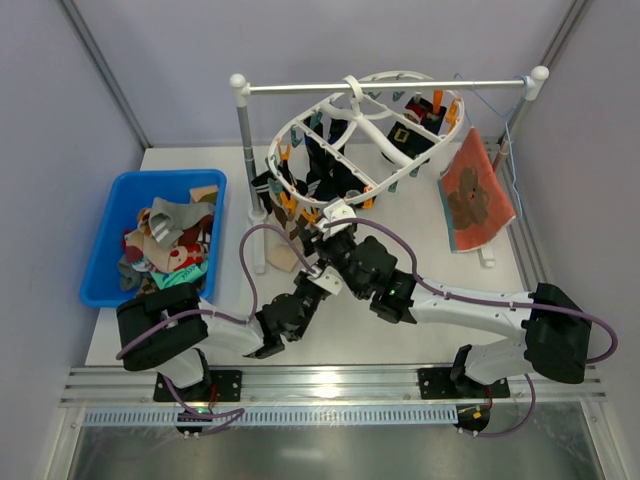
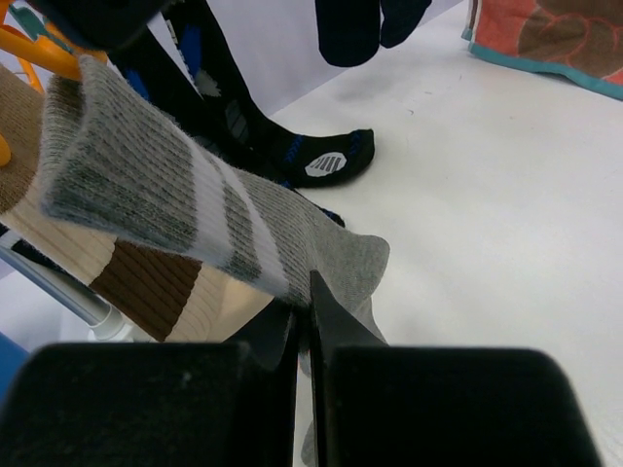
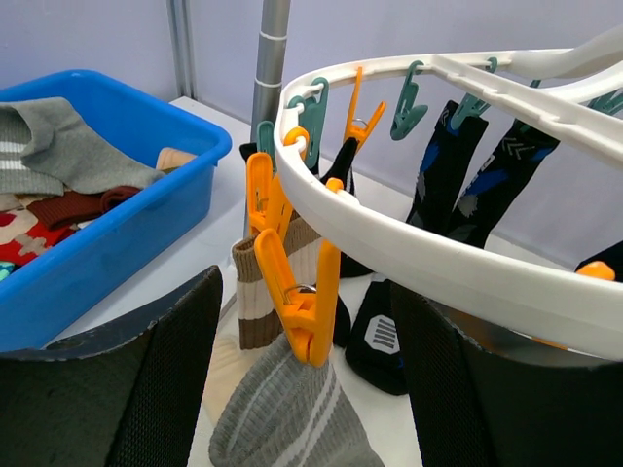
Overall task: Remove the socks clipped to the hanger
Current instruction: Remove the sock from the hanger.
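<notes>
1. Your left arm [image 1: 215, 335] reaches from its base at the near edge forward and to the right, low over the table. The left gripper [image 2: 304, 297] is pressed together, pinching the middle of a grey sock [image 2: 185, 195] with white stripes.
2. Your right arm [image 1: 470, 305] stretches leftward from its base and ends just beyond the left wrist. The right gripper [image 3: 307, 282] stands spread wide, one finger on each side of an orange clip [image 3: 292, 306]. You cannot tell whether either finger touches it.
3. The table [image 1: 450, 270] is white, with pale walls around it. A blue bin [image 1: 95, 255] at the left holds a heap of loose socks.
4. The orange clip hangs from the near rim of the white hanger [image 3: 419, 248] and bites the cuff of the grey sock, which runs down from it to your left gripper. A brown-and-cream sock [image 3: 251, 302] hangs just beside it.
5. Farther back, dark socks [image 3: 443, 175] hang from other clips on the hanger. The hanger hooks onto a rail stand [image 1: 400, 86], and an orange-red cloth [image 1: 475, 195] hangs at the stand's right end.
</notes>
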{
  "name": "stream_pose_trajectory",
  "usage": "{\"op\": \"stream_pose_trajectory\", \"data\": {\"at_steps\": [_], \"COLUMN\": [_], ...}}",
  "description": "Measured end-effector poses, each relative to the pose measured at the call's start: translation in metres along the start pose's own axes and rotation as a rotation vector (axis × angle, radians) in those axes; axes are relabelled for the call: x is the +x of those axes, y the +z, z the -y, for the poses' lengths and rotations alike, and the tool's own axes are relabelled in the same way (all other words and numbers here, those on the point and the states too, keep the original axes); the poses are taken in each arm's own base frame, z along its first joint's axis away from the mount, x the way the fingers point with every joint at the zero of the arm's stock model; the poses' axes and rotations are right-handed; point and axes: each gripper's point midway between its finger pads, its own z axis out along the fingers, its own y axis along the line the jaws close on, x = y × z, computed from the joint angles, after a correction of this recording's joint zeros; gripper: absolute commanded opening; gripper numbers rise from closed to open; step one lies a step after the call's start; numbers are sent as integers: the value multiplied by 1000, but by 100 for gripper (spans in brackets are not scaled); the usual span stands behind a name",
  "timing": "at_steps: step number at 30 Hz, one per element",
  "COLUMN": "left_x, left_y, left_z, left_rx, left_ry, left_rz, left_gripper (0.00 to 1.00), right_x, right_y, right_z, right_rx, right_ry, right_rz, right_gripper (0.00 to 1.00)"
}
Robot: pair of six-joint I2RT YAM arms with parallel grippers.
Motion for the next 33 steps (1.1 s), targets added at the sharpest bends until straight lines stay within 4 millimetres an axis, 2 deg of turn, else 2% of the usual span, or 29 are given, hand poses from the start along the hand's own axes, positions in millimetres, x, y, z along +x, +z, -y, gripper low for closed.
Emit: {"op": "stream_pose_trajectory", "data": {"at_steps": [7, 11, 12, 14, 15, 18, 19, 31, 32, 33], "left_x": [-3, -4, -5, -4, -4, -1, 0, 2, 2, 2], "left_y": [2, 3, 3, 3, 3, 3, 3, 3, 3, 3], "left_z": [2, 2, 2, 2, 2, 4, 4, 5, 4, 4], "left_rx": [0, -1, -1, -2, -1, 1, 3, 2, 1, 0], "left_ry": [-9, -11, -12, -12, -11, -7, -4, -1, 0, 1], "left_rz": [10, 13, 13, 13, 11, 5, 3, -2, -3, -4], "left_gripper": [0, 0, 0, 0, 0, 0, 0, 0, 0, 0], "right_x": [-11, -15, -16, -18, -18, -18, -17, -19, -19, -18], "right_y": [1, 1, 2, 3, 4, 6, 7, 8, 8, 8], "right_z": [-1, -1, 0, 0, 0, 0, 0, 0, 0, 0], "right_rx": [-11, -11, -9, -5, -3, 4, 7, 13, 12, 12], "right_ry": [8, 6, 3, -3, -6, -14, -16, -24, -24, -24], "right_rz": [52, 73, 79, 89, 93, 102, 104, 118, 118, 117], "right_gripper": [71, 63, 53, 40, 28, 12, 4, 5, 7, 20]}}
